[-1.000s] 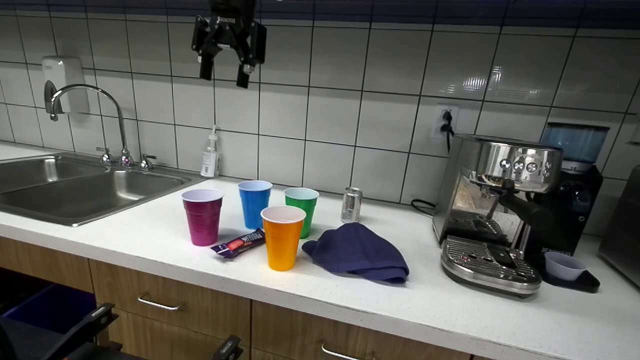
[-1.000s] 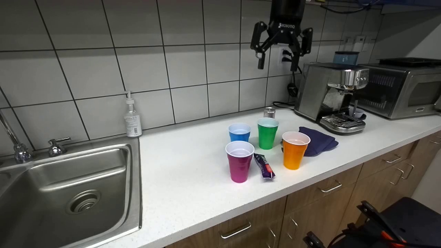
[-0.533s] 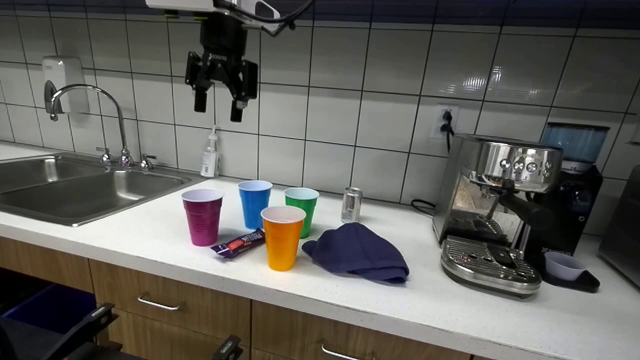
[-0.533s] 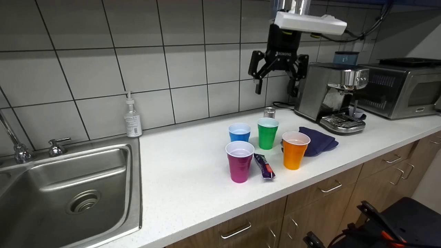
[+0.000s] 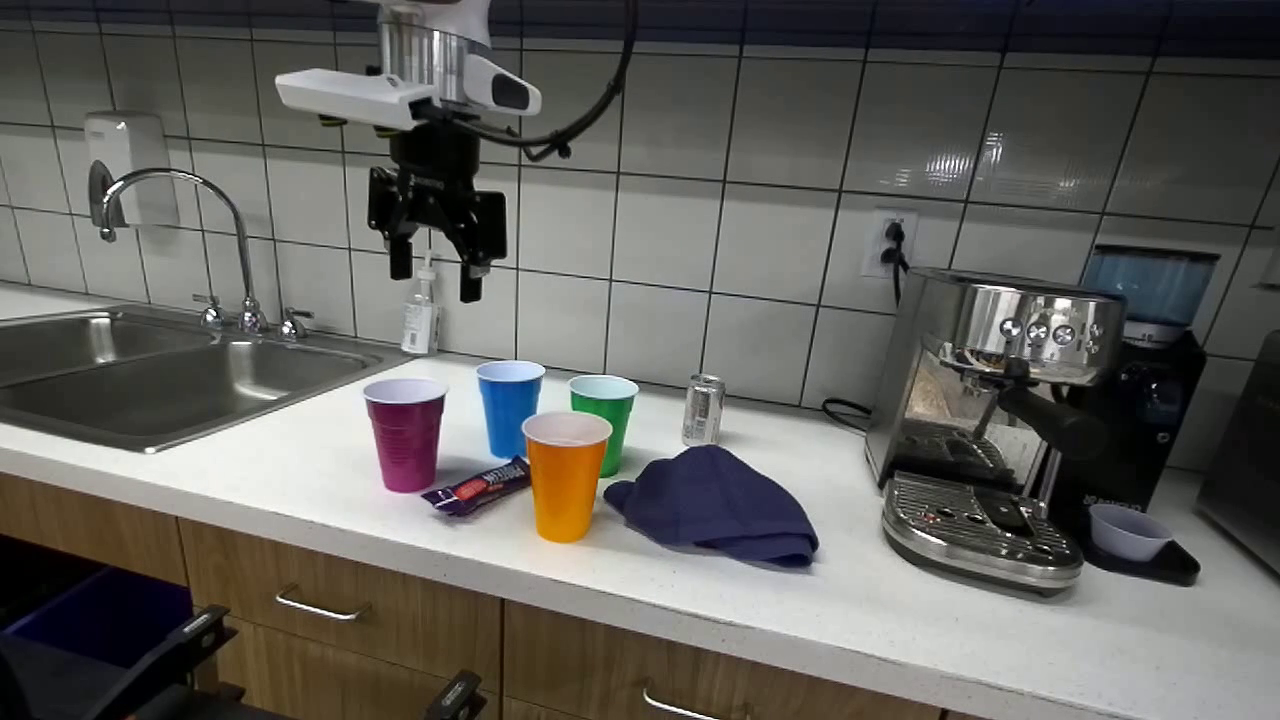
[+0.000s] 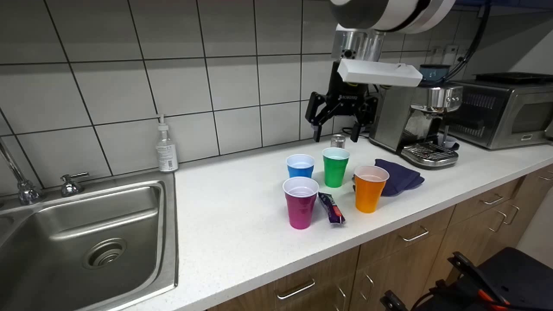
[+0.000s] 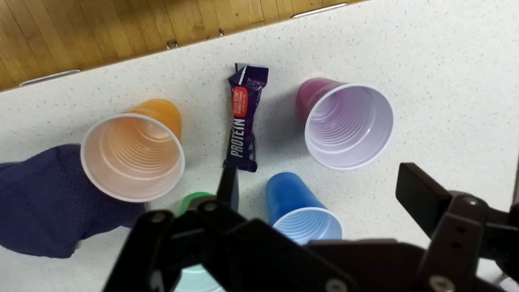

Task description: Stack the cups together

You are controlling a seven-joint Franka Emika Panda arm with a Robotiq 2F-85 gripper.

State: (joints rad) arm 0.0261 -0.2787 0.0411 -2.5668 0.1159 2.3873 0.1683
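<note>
Four cups stand upright and apart on the white counter. In an exterior view the purple-magenta cup [image 5: 405, 440] is leftmost, the blue cup [image 5: 508, 415] and green cup [image 5: 612, 430] are behind, and the orange cup [image 5: 565, 490] is in front. My gripper [image 5: 436, 276] hangs above them, pointing down, open and holding nothing. Seen from the wrist, the gripper [image 7: 318, 178] has the blue cup [image 7: 290, 194] below the gap between its fingers. One finger and its linkage hide most of the green cup [image 7: 198, 280]. The purple-magenta cup [image 7: 348, 125] and orange cup [image 7: 134, 158] show their insides.
A protein bar [image 5: 478, 487] lies between the purple-magenta and orange cups. A dark blue cloth [image 5: 715, 508] sits beside the orange cup, a silver can [image 5: 703, 410] behind. The sink [image 6: 86, 242], soap bottle [image 6: 166, 149] and espresso machine [image 5: 990, 430] flank the area; a tiled wall backs it.
My gripper has come down steadily toward the cups, drifting slightly left in both exterior views, with more of the arm now showing. Its jaws have stayed open, and the cups have not moved.
</note>
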